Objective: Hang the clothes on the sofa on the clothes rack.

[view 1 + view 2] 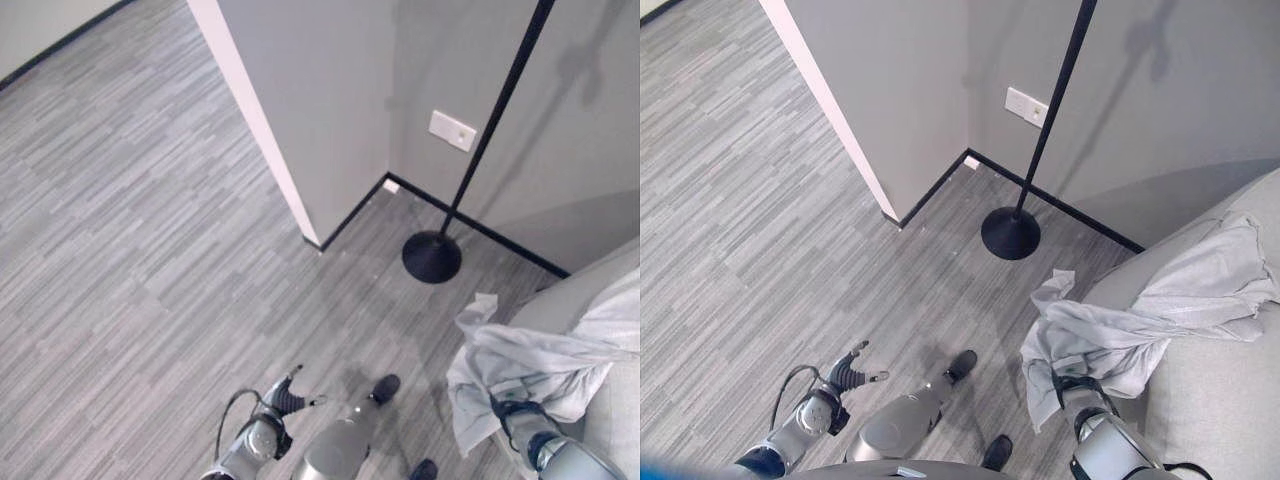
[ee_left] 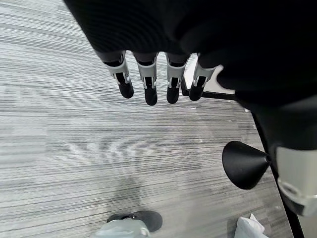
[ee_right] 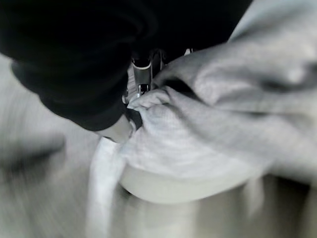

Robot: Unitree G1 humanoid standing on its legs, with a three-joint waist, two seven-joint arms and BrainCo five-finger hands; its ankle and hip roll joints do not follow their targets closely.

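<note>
A light grey garment [image 1: 1140, 320] lies crumpled over the front edge of the grey sofa [image 1: 1230, 400] at the lower right, one end hanging toward the floor. My right hand [image 1: 1072, 392] is under that hanging end, and in the right wrist view its fingers [image 3: 141, 74] are curled, pinching a fold of the garment [image 3: 213, 129]. The clothes rack, a thin black pole on a round black base [image 1: 432, 256], stands by the wall just beyond the sofa. My left hand [image 1: 285, 398] hangs low over the floor at the lower left, its fingers [image 2: 148, 79] straight and holding nothing.
A wall corner [image 1: 300, 100] juts out to the left of the rack, with a dark baseboard along the wall. A white wall socket [image 1: 452, 130] sits beside the pole. Grey striped carpet [image 1: 130, 230] spreads over the left half.
</note>
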